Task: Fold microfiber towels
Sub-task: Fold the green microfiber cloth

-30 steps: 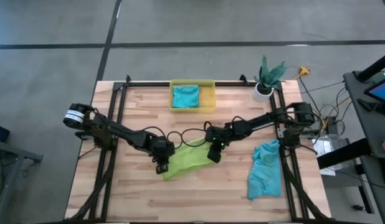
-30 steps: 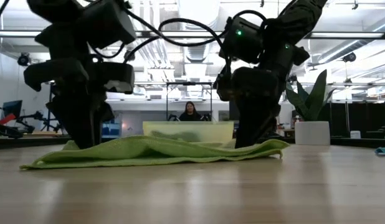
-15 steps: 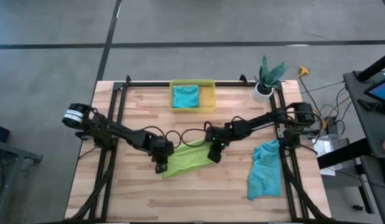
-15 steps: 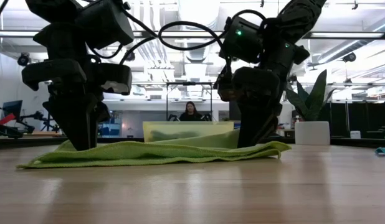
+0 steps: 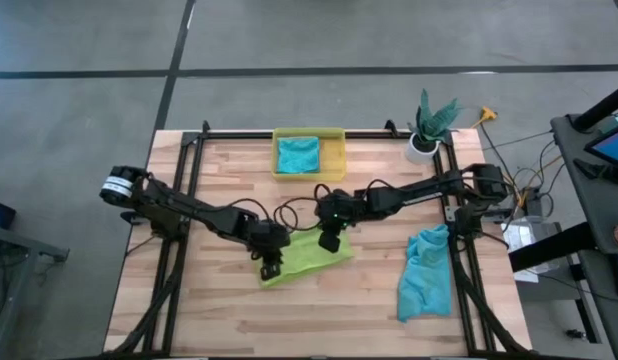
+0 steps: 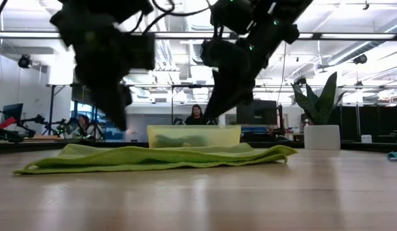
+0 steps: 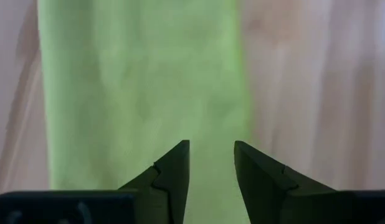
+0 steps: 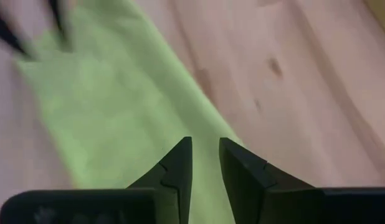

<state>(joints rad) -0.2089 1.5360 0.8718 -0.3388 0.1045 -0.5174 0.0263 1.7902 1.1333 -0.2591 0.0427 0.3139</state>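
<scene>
Right under both sets of fingers lies the lime green towel (image 5: 304, 257), a long folded strip running from the left gripper (image 5: 270, 267) across to the right gripper (image 5: 328, 241) — each hangs just above its own end, jaws slightly parted, holding nothing. No labels or writing readable anywhere.

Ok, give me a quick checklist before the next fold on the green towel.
1. Lime green towel flat on the table: ok, lying folded with some ripples.
2. Left pincer free of cloth: ok, open above the towel, nothing between its fingers.
3. Right pincer free of cloth: ok, open, raised off the towel.
4. Towel edges lined up: cannot tell.
5. Teal towel out of the way: ok, lying apart near the right edge.
6. Yellow bin clear of the arms: ok.
</scene>
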